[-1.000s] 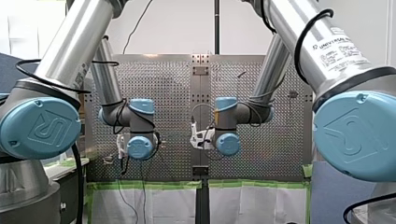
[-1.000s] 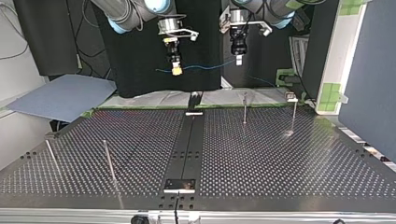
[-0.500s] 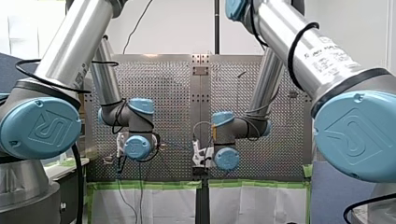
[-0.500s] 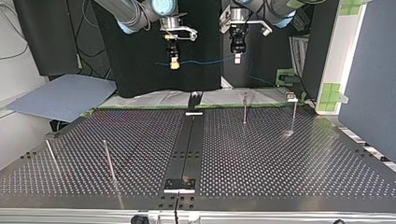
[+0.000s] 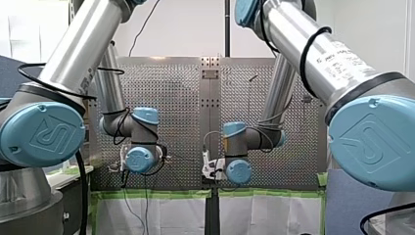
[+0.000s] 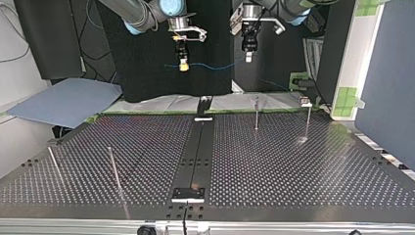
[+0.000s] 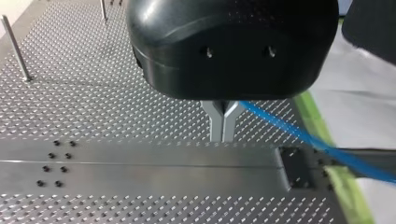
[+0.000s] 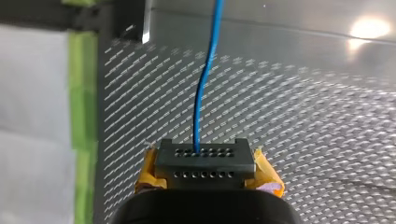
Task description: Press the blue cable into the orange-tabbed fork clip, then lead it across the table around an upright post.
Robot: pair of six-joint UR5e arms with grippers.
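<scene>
Right end effector [image 8: 204, 161] on blue cable [image 8: 205, 88] — perforated table [image 8: 303, 121], green-taped edge [image 8: 84, 93].

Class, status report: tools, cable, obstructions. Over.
Left tool shut on blue cable; right tool likewise. Cable hangs between them, off the table. Posts stand clear.

Over 1 second both grippers draw back from the table's [image 6: 293, 166] middle toward its taped edge. My right gripper [image 6: 183, 68] moves most: in the front view its wrist drops well down the table, and in the top view it now sits higher in the picture. My left gripper [image 6: 248, 58] goes the same way, but less. The cable [image 6: 210, 67] between the 2 draws back with them and now hangs more level above the table.
</scene>
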